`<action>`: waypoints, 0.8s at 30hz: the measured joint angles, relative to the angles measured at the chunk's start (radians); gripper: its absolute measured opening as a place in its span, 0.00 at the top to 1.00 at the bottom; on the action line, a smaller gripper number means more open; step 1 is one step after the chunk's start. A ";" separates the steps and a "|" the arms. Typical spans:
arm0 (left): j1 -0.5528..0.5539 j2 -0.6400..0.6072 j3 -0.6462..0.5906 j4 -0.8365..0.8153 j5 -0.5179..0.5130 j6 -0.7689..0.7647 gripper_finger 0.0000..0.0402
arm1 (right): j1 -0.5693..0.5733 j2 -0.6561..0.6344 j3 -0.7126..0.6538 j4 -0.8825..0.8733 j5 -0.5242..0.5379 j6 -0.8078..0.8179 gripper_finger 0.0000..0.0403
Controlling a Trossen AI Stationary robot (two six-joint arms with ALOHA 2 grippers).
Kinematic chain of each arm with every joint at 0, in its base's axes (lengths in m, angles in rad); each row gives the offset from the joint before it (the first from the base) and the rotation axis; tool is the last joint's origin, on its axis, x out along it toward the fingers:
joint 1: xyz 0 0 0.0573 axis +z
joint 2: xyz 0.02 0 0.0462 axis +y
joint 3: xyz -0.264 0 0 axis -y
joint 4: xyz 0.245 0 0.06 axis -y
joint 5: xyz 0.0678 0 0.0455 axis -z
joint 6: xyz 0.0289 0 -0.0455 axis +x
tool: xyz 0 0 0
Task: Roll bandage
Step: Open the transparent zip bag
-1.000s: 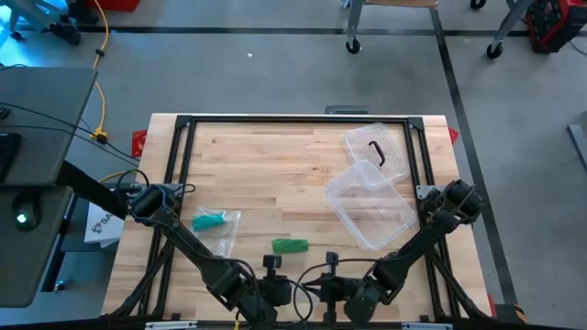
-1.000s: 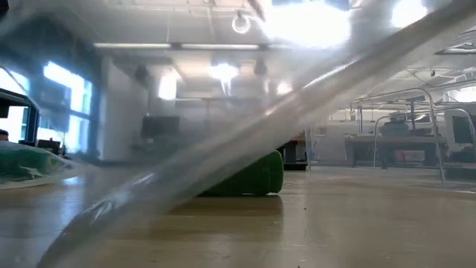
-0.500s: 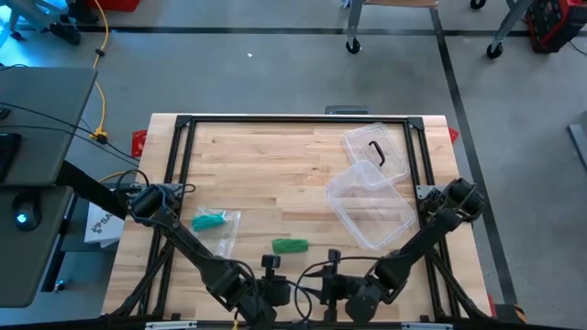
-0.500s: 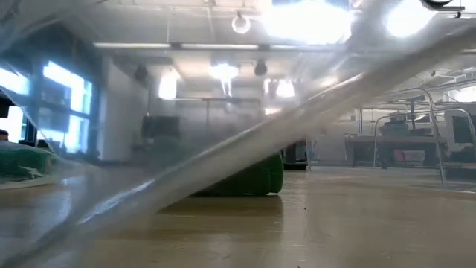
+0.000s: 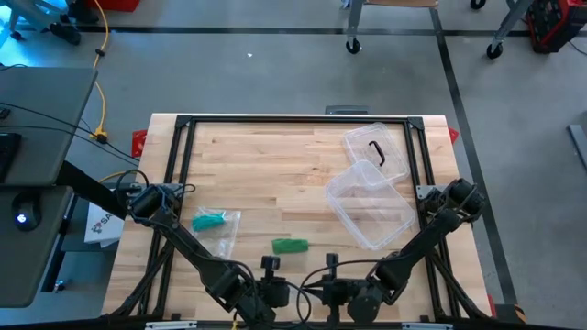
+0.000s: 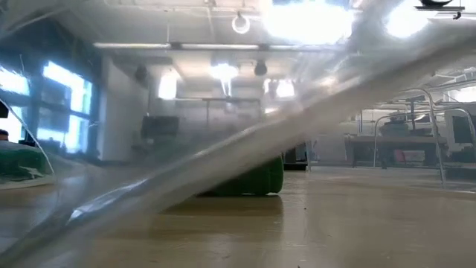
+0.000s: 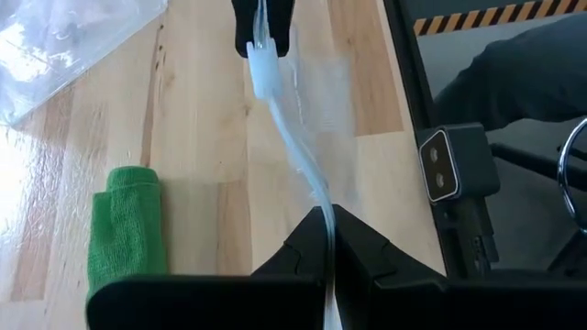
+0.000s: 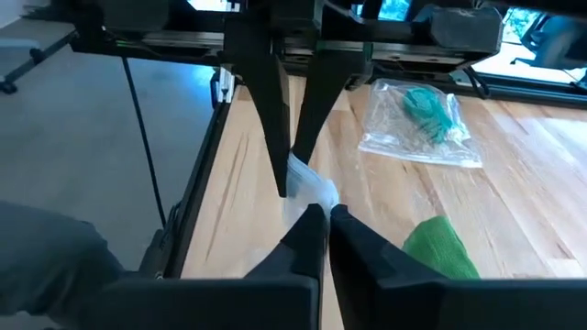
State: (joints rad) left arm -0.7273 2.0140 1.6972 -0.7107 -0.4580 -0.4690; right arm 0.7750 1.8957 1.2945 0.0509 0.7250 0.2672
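Observation:
A green rolled bandage [image 5: 290, 245] lies on its side on the wooden table near the front edge; it also shows in the low view [image 6: 249, 177] and in the left wrist view [image 7: 124, 238]. Just in front of it my left gripper [image 7: 328, 215] and my right gripper [image 8: 326, 213] face each other, tip to tip. Both are shut on a twisted strip of clear plastic film [image 7: 293, 147] that spans the short gap between them, above the table. In the low view the strip [image 6: 245, 145] crosses slantwise in front of the bandage. My left gripper pinches one end of the clear strip [image 7: 321, 206] between its two fingers, which slant down toward the table's right. The strip runs on from the fingertips along their line, lifted clear of the table and slightly curved. My right gripper pinches the strip's other, wider end [image 8: 312, 194] between its two fingers, coming nearly level from the table's right. The strip leaves the tips toward the left gripper, clear of the wood.
A clear plastic bag with a teal item [image 5: 215, 223] lies left of the bandage. A clear container [image 5: 371, 206] and its lid with a black handle [image 5: 374, 151] are at the right. Black frame rails [image 5: 179, 156] border the table, and a small camera [image 7: 456, 163] sits at the near edge.
Both arms have kept their places. In the low view the clear strip now crosses a little lower and flatter than a second ago, and a curved edge of film has come into view at the left.

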 joint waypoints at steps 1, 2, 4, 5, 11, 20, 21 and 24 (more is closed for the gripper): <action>0.000 0.000 0.000 -0.001 0.000 0.000 1.00 | 0.000 0.000 0.000 0.000 0.000 0.003 0.99; 0.000 0.000 0.000 -0.005 -0.003 0.000 1.00 | 0.000 0.000 0.000 0.000 0.000 0.005 0.99; 0.000 0.000 0.000 -0.027 -0.026 0.001 1.00 | 0.005 0.000 0.000 -0.001 0.003 0.022 1.00; 0.000 0.000 0.000 -0.039 -0.041 0.001 0.99 | 0.007 0.000 0.000 -0.002 0.006 0.029 1.00; -0.006 0.000 0.001 -0.148 -0.071 -0.006 0.83 | 0.030 0.000 0.000 -0.029 0.019 0.097 1.00; -0.057 -0.001 -0.009 0.024 -0.335 0.134 0.61 | 0.050 -0.001 0.000 -0.032 0.059 0.110 1.00; -0.061 -0.001 -0.022 0.082 -0.369 0.155 0.62 | 0.050 -0.001 0.000 -0.032 0.059 0.110 1.00; -0.063 -0.001 -0.069 0.242 -0.391 0.223 0.63 | 0.050 -0.001 0.000 -0.025 0.059 0.099 1.00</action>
State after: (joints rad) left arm -0.7907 2.0129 1.6285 -0.4691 -0.8487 -0.2463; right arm 0.8253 1.8950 1.2945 0.0259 0.7841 0.3663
